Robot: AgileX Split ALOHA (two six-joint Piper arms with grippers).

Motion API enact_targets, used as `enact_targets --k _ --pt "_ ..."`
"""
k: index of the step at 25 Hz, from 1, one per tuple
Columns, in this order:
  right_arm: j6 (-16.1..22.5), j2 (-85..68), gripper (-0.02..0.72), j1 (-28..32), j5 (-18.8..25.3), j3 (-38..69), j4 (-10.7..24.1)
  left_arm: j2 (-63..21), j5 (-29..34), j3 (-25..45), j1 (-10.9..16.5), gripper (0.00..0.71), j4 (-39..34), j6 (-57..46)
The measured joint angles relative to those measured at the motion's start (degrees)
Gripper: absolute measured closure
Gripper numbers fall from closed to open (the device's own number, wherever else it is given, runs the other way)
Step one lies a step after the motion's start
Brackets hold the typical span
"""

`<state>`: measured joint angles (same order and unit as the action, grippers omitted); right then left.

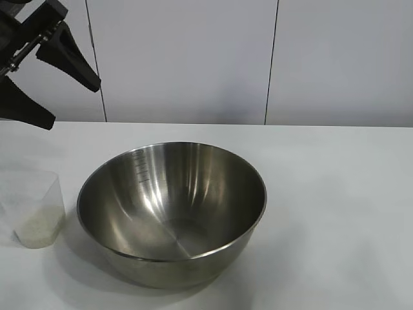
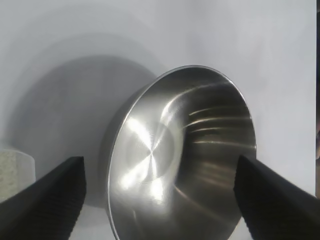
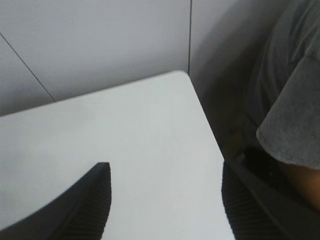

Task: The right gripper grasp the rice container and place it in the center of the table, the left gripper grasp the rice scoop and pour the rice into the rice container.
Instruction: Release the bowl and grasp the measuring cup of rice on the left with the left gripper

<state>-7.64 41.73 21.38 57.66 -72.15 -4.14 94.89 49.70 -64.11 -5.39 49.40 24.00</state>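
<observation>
Rice scoop (image 1: 35, 210) is cut off at the frame edge; shiny rice container (image 1: 171, 210) sits empty; left gripper (image 1: 55, 87) and right gripper (image 3: 165, 200) both spread, grasping nothing.

The left gripper (image 1: 51, 90), a black two-fingered claw with tapered fingers, is being held high at the upper left corner of the exterior view, angled downward toward the table. Its jaws are being kept wide apart, with nothing between them; in the left wrist view (image 2: 160, 200) its two ribbed black fingers (image 2: 50, 200) are seen spread at either side.

The right gripper (image 3: 165, 200), a black two-fingered claw with ribbed inner pads, is seen only in its own wrist view. Its fingers (image 3: 75, 210) are being held apart, with nothing gripped between them.
</observation>
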Motion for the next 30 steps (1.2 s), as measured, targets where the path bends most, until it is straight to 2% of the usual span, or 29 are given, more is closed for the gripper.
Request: enact_targets --k 2,7,9,13,16,19,23,30 --pt "-1.8 -7.4 0.261 -1.1 0.5 -0.1 -2.5 0.0 0.0 0.0 0.0 0.122 0.0 0.0" --pt "-6.9 -19.0 0.261 -10.1 4.2 1.2 -13.6 0.0 0.0 0.0 0.0 0.122 0.0 0.0" --pt "-7.9 -23.2 0.261 -13.3 5.7 4.1 -15.0 0.0 0.0 0.0 0.0 0.122 0.0 0.0" --pt "-9.1 -31.2 0.261 -17.7 6.0 13.4 -13.4 0.0 0.0 0.0 0.0 0.122 0.0 0.0" --pt "-8.9 -35.8 0.261 -19.4 5.5 21.4 -10.8 0.0 0.0 0.0 0.0 0.122 0.0 0.0" --pt "-7.6 -38.6 0.261 -19.6 3.9 28.4 -8.3 0.0 0.0 0.0 0.0 0.122 0.0 0.0" --pt "-5.5 -41.3 0.265 -20.3 1.1 34.7 -6.9 0.0 0.0 0.0 0.0 0.122 0.0 0.0" --pt "-2.1 -42.7 0.276 -23.0 1.1 41.7 -3.7 0.0 0.0 0.0 0.0 0.122 0.0 0.0"
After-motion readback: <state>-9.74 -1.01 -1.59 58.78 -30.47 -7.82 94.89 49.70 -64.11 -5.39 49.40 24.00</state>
